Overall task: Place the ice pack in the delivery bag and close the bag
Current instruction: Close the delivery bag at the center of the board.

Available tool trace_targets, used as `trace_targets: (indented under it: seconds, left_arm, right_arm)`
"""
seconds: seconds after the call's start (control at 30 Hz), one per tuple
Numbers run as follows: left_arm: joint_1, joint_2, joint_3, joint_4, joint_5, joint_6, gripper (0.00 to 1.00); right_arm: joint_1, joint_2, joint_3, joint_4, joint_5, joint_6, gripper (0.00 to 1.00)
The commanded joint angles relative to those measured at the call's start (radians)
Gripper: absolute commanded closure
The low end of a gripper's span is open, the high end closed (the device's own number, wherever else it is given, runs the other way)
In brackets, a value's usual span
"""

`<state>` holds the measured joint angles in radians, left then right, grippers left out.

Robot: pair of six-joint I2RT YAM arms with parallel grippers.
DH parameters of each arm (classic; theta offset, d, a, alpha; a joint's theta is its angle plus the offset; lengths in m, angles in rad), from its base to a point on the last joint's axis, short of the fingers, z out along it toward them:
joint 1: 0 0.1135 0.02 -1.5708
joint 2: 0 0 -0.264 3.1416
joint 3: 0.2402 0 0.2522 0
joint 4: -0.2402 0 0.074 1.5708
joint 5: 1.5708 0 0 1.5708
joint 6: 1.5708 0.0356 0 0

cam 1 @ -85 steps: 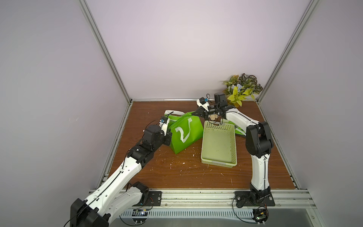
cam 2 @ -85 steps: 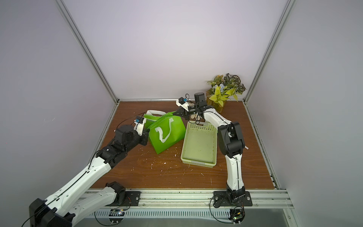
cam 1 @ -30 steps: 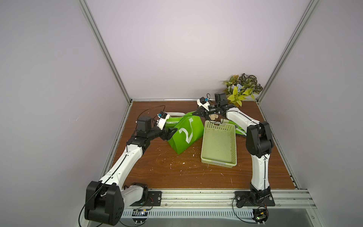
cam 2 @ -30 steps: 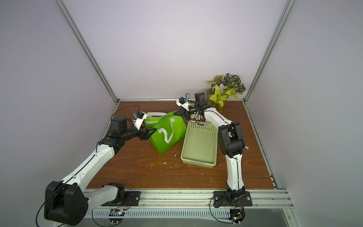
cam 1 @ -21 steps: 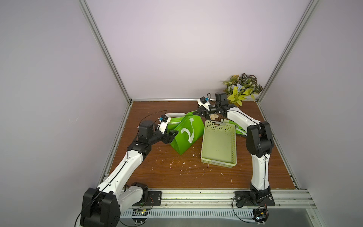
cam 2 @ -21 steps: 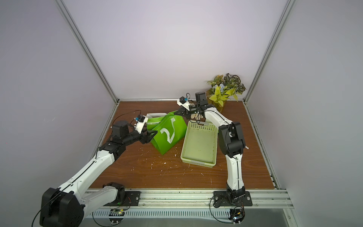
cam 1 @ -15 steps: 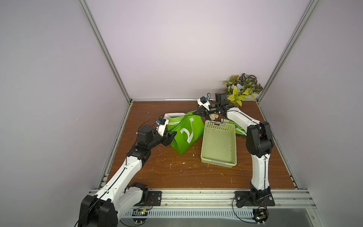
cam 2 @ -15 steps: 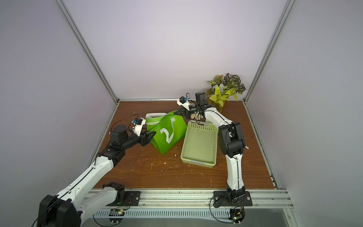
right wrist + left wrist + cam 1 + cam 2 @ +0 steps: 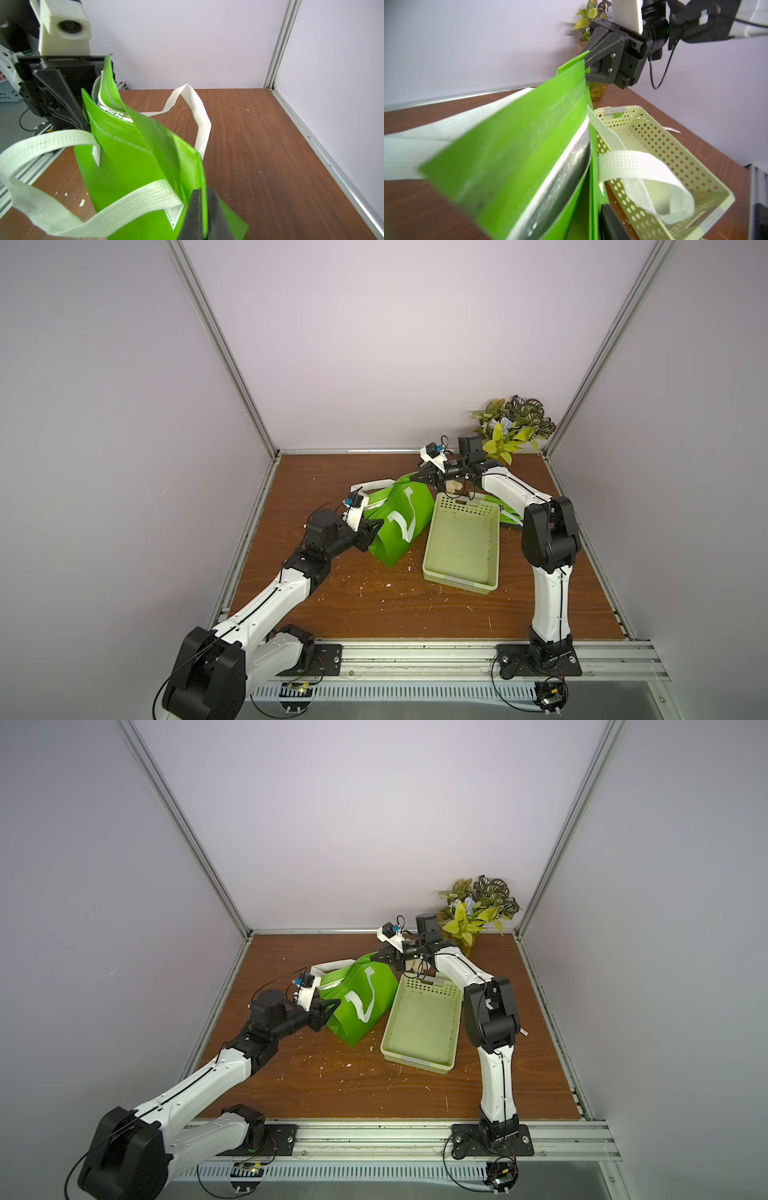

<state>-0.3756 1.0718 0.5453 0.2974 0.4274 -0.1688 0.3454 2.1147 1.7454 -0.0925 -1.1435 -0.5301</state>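
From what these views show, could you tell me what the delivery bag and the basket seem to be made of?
Delivery bag: probably coated nonwoven fabric, slightly glossy green; it creases softly, with a shiny foil-like lining.
Basket: apparently rigid moulded plastic, matte pale green, with regular rows of holes.

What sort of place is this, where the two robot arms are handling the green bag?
Probably a lab robot test cell: plain panel walls in aluminium framing, a left arm and right arm bolted to a front rail, and a wooden tabletop.
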Motion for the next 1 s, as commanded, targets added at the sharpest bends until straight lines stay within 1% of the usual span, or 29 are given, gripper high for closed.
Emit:
trace_targets:
  seconds: [0.0,0.1,0.17,0.2,0.27,0.33,0.43,0.53,0.6,0.67,0.77,0.87,0.9,0.97]
  left_arm:
    - [-0.015,0.003,0.01,-0.036,-0.051,0.018,0.69]
    - [-0.015,-0.009,0.01,-0.042,-0.079,0.035,0.76]
    - [-0.016,-0.008,0.02,-0.047,-0.082,0.048,0.82]
    - [-0.015,-0.005,0.029,-0.052,-0.084,0.057,0.84]
    - [-0.014,0.005,0.056,-0.08,-0.092,0.083,0.87]
    - [-0.016,0.021,0.095,-0.125,-0.106,0.112,0.92]
    - [-0.015,0.04,0.138,-0.178,-0.139,0.147,0.94]
    - [-0.015,0.045,0.146,-0.178,-0.157,0.163,0.96]
    - [-0.015,0.043,0.148,-0.169,-0.167,0.168,0.97]
    - [-0.015,0.043,0.144,-0.156,-0.167,0.17,0.97]
    - [-0.015,0.046,0.144,-0.134,-0.163,0.167,0.98]
    - [-0.016,0.05,0.145,-0.131,-0.161,0.169,0.98]
    - [-0.015,0.051,0.145,-0.134,-0.164,0.173,0.98]
    - [-0.015,0.052,0.147,-0.137,-0.171,0.181,0.99]
  right_arm:
    - [-0.006,-0.062,0.003,0.036,0.009,0.012,0.85]
    - [-0.012,-0.07,0.006,0.038,0.014,0.01,0.75]
    - [-0.017,-0.081,0.01,0.042,0.019,0.01,0.65]
    - [-0.02,-0.085,0.013,0.043,0.022,0.007,0.62]
    - [-0.03,-0.092,0.019,0.046,0.022,0.007,0.57]
    - [-0.042,-0.099,0.027,0.046,0.023,0.003,0.49]
    - [-0.057,-0.116,0.032,0.054,0.027,-0.011,0.39]
    - [-0.059,-0.149,0.029,0.081,0.025,-0.022,0.29]
    - [-0.054,-0.167,0.021,0.124,0.01,-0.005,0.26]
    - [-0.031,-0.177,0.023,0.128,0.01,-0.019,0.24]
    - [0.019,-0.173,0.051,0.064,0.038,-0.094,0.25]
    - [0.056,-0.141,0.089,0.048,0.042,-0.102,0.21]
    - [0.069,-0.121,0.113,0.03,0.043,-0.109,0.19]
    - [0.092,-0.077,0.187,-0.046,0.057,-0.151,0.19]
